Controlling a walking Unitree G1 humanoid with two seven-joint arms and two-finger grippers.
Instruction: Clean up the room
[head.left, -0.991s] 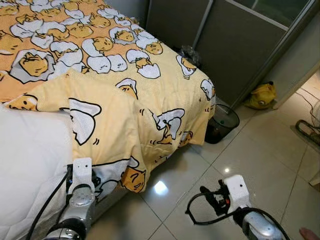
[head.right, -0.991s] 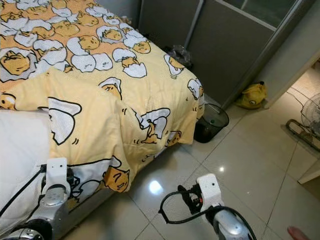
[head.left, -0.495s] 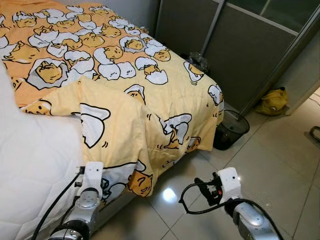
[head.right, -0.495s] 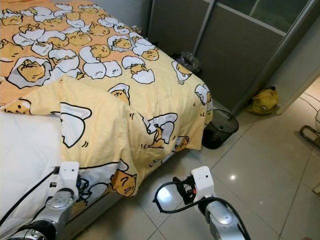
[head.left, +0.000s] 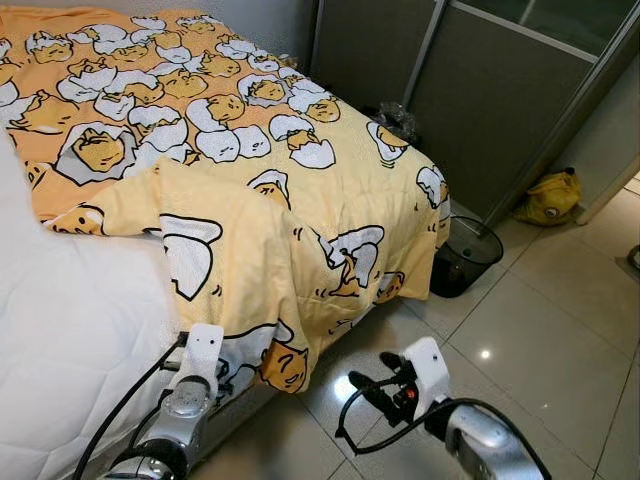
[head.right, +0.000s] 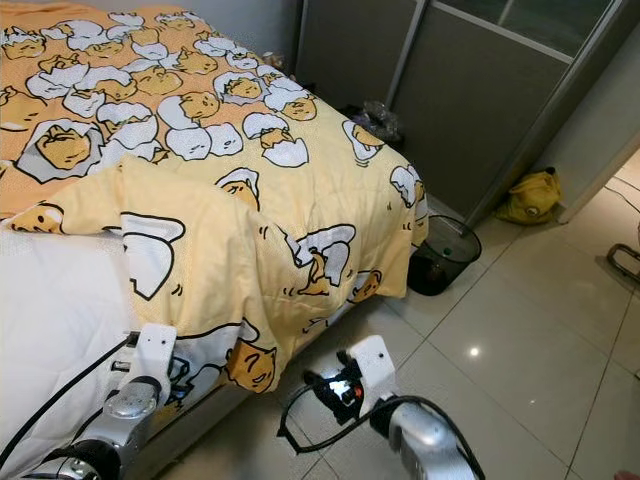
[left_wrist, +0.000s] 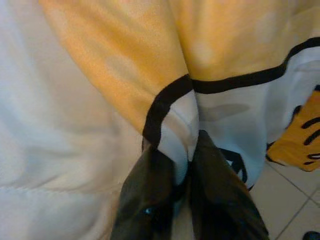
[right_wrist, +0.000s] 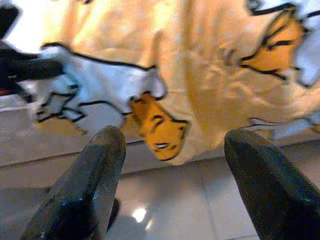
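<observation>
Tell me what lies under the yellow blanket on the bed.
Under the yellow blanket, a white mattress shows where the cover is folded back. Whatever lies beneath the rest is hidden. The left gripper pinches the blanket's hanging edge.

Head views downward over bed (head.left: 250, 190)

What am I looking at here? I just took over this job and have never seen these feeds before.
This is a walking humanoid robot by a bed. The two wide pictures come from its head camera, looking down; the two close-ups come from its wrists. A yellow cartoon-print blanket lies on the bed, its folded corner hanging over the edge. The left gripper is shut on that blanket's edge. The right gripper is open above the floor tiles, pointing at the hanging corner. A black wastebasket stands at the bed's foot.
</observation>
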